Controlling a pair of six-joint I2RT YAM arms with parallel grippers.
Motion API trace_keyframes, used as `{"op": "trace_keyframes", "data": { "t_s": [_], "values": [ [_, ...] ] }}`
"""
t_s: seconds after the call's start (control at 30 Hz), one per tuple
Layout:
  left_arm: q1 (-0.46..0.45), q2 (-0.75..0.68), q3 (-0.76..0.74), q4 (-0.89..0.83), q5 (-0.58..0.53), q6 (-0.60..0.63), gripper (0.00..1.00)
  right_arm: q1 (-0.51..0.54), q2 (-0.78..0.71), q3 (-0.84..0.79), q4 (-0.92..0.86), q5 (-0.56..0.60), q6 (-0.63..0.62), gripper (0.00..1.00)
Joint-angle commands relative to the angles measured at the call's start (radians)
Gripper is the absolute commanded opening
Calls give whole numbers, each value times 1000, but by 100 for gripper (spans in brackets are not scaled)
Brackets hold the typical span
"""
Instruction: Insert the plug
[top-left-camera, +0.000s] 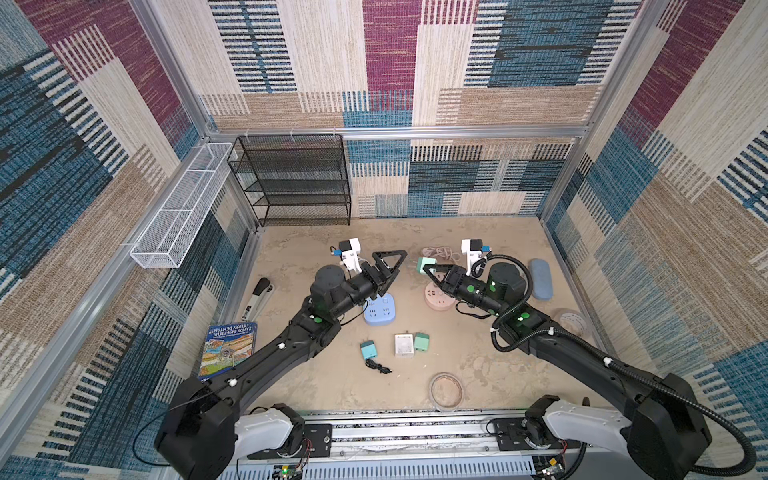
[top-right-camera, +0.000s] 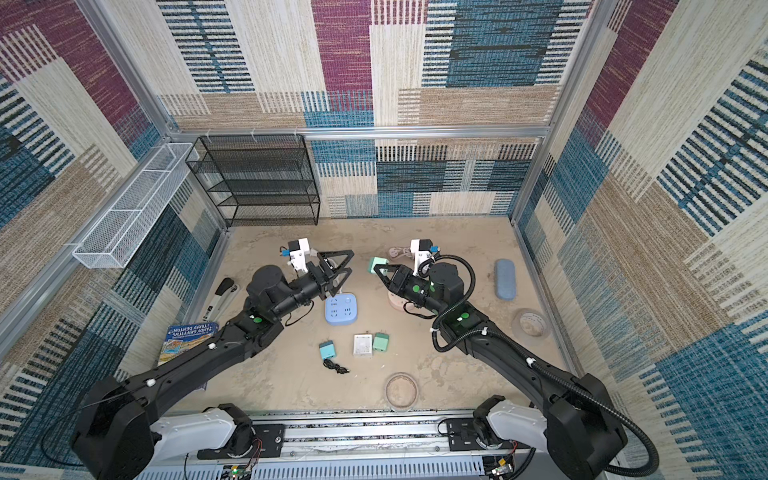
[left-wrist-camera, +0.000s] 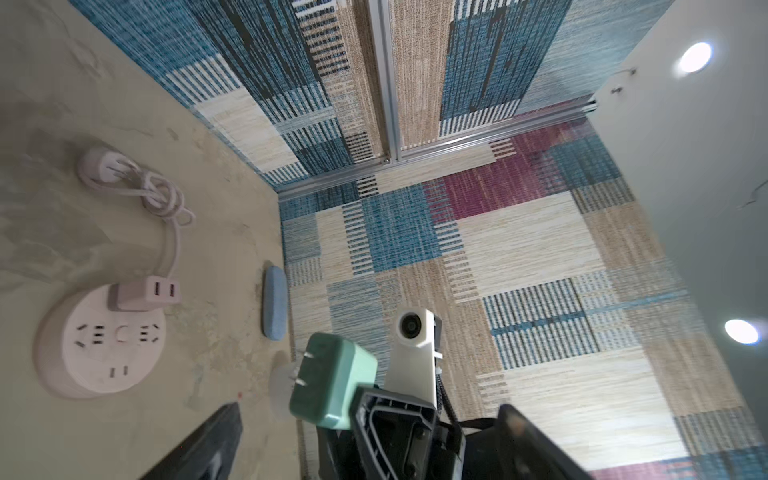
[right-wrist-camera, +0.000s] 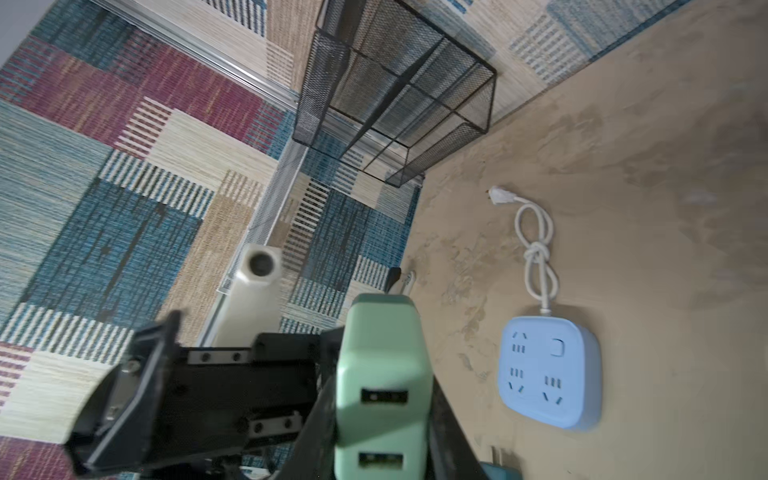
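Observation:
The plug (top-left-camera: 426, 265) (top-right-camera: 378, 265) is a mint-green charger block, held up in the air. My right gripper (top-left-camera: 429, 272) (right-wrist-camera: 382, 415) is shut on the plug (right-wrist-camera: 382, 374), whose two USB ports face the right wrist camera. Its prongs point toward my left gripper, not toward the round pink power strip (left-wrist-camera: 99, 340) (top-left-camera: 438, 300) on the table below; the plug (left-wrist-camera: 332, 382) is apart from it. My left gripper (top-left-camera: 397, 266) (left-wrist-camera: 370, 411) stands wide open beside the plug, not touching it. A blue square power strip (top-left-camera: 380, 312) (right-wrist-camera: 548, 372) lies under the left arm.
A teal plug (top-left-camera: 368, 350), a white adapter (top-left-camera: 404, 345), another green plug (top-left-camera: 421, 342) and a black cable (top-left-camera: 377, 366) lie at mid-table. Stapler (top-left-camera: 257, 297) and book (top-left-camera: 228, 349) are left; a glasses case (top-left-camera: 540, 279) right; a tape roll (top-left-camera: 446, 390) in front; a black mesh shelf (top-left-camera: 297, 178) behind.

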Motion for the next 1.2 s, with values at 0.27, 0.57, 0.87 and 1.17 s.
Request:
{"op": "trace_keyframes", "data": {
  "t_s": [0.27, 0.57, 0.87, 1.17],
  "values": [
    [24, 30, 301, -1108, -317, 761, 99, -14, -58, 166, -653, 370, -343, 0],
    [24, 83, 261, -1169, -354, 781, 95, -51, 107, 263, -751, 372, -484, 0],
    [24, 22, 163, -1027, -251, 738, 94, -126, 263, 340, -770, 283, -577, 0],
    [24, -10, 106, -882, -68, 695, 94, -141, 347, 379, -776, 262, -628, 0]
  ]
}}
